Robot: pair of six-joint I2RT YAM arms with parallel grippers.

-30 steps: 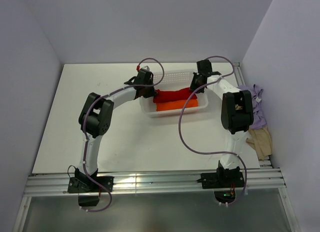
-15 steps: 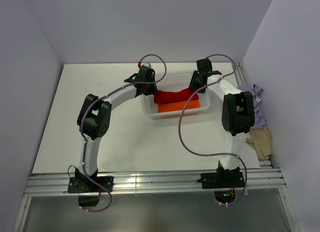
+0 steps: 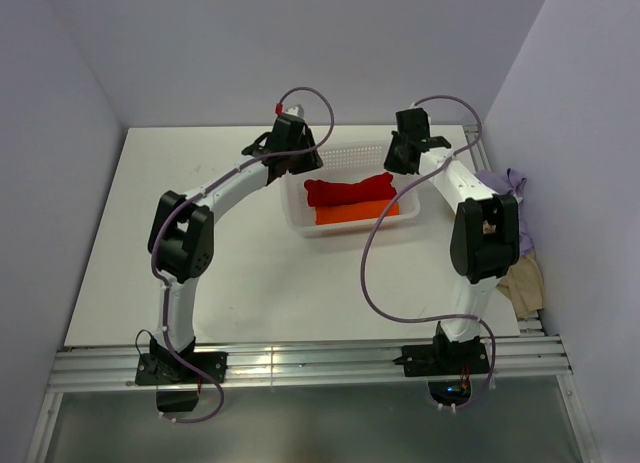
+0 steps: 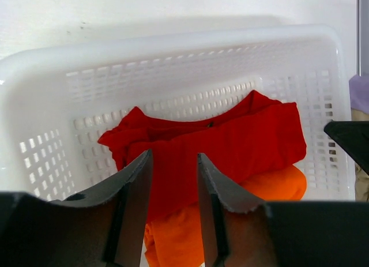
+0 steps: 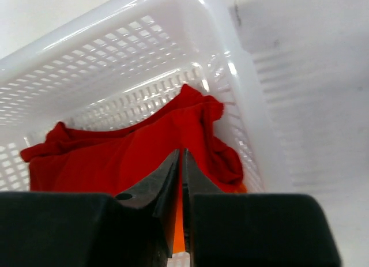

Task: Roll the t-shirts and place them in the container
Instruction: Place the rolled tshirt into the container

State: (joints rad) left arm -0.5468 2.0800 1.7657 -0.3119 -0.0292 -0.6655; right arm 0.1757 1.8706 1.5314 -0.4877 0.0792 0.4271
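Observation:
A rolled red t-shirt (image 3: 348, 191) lies in the white mesh basket (image 3: 300, 226) on top of an orange t-shirt (image 3: 355, 213). My left gripper (image 4: 174, 155) hovers above the basket's left end, open, with nothing between its fingers; the red t-shirt (image 4: 230, 140) and the orange one (image 4: 271, 186) show below it. Over the basket's right end my right gripper (image 5: 180, 153) is shut, holding nothing, above the red t-shirt (image 5: 115, 157). A lavender t-shirt (image 3: 512, 183) and a beige t-shirt (image 3: 522, 281) lie crumpled at the table's right edge.
The basket (image 4: 173, 48) stands at the back middle of the white table (image 3: 130, 243), between the two arms. Purple cables loop over both arms. Grey walls close in the table at the back and both sides.
Both grippers have risen out of the basket and drawn apart. The left one opened and let go of the red t-shirt. The right one stayed shut and is empty.

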